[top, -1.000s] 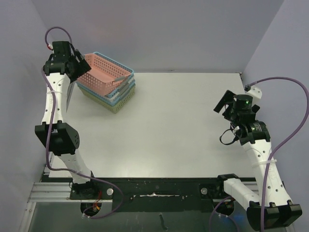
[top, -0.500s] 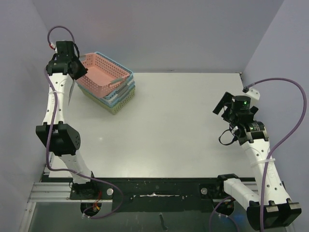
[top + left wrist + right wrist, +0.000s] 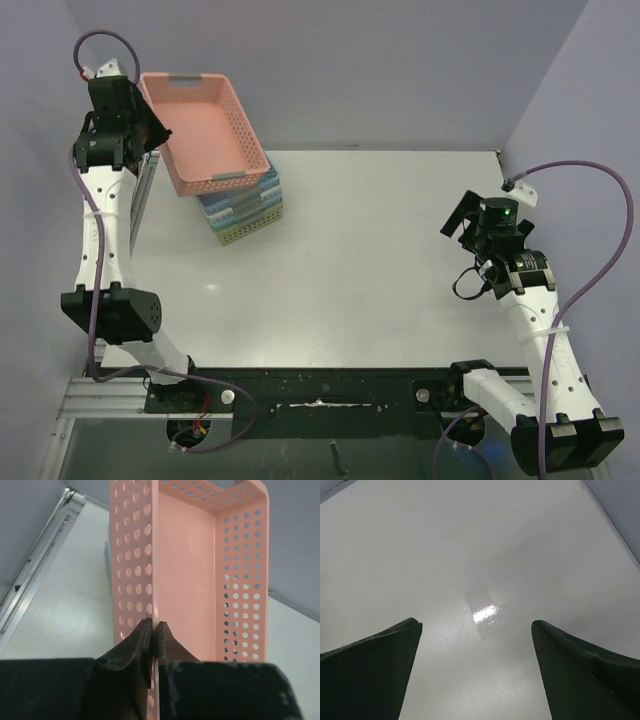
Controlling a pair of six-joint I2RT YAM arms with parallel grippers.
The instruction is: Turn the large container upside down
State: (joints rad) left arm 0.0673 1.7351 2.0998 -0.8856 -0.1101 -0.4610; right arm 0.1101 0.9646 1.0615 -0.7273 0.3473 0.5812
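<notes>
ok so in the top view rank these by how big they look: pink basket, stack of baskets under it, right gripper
1. pink basket, though it is held up nearer the camera
2. stack of baskets, partly covered by the pink one, so its full size is unsure
3. right gripper, clearly smallest

One pink basket (image 3: 205,130), three stacked baskets (image 3: 243,212)

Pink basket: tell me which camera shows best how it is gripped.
Left wrist view: the left gripper pinches the wall of the pink basket, close up. The top view shows the whole basket above the stack, grip unclear. The right wrist view shows only table.
</notes>
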